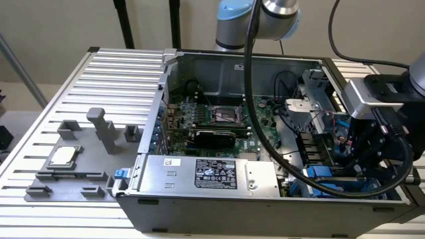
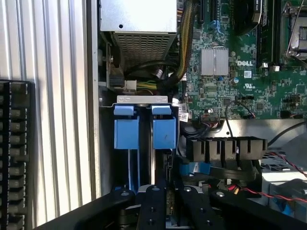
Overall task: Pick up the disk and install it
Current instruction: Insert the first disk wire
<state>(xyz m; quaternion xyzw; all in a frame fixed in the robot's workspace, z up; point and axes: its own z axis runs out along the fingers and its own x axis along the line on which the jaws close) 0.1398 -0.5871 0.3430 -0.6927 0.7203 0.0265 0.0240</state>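
Far off to one side of the hand, on the ribbed bench (image 1: 79,74), a grey holder (image 1: 73,164) is carrying a small square chip (image 1: 63,156); none of that is bearing on the job now. Nearer to the hand, the open computer case (image 1: 199,219) is lying on its side, with the circuit board (image 1: 212,119) facing up and the power supply box (image 1: 206,174) sitting along the near wall.

The hand (image 1: 362,172) is reaching down into the corner of the case just past that box, at the exterior view's right. It is closed; whether it is clamped on something I cannot tell.

In the wrist view the hand (image 2: 168,191) is looking straight along the drive bay. What I take to be the disk (image 2: 164,134) is standing on edge there in its blue rails, directly ahead of the hand and almost touching it, beside a second blue-railed slot (image 2: 127,134). Its long axis is running straight away from the hand toward the power supply box (image 2: 139,19). A metal bracket (image 2: 142,99) is capping the far ends of both blue pieces. In the exterior view the same blue rails (image 1: 325,173) are showing just below the hand.
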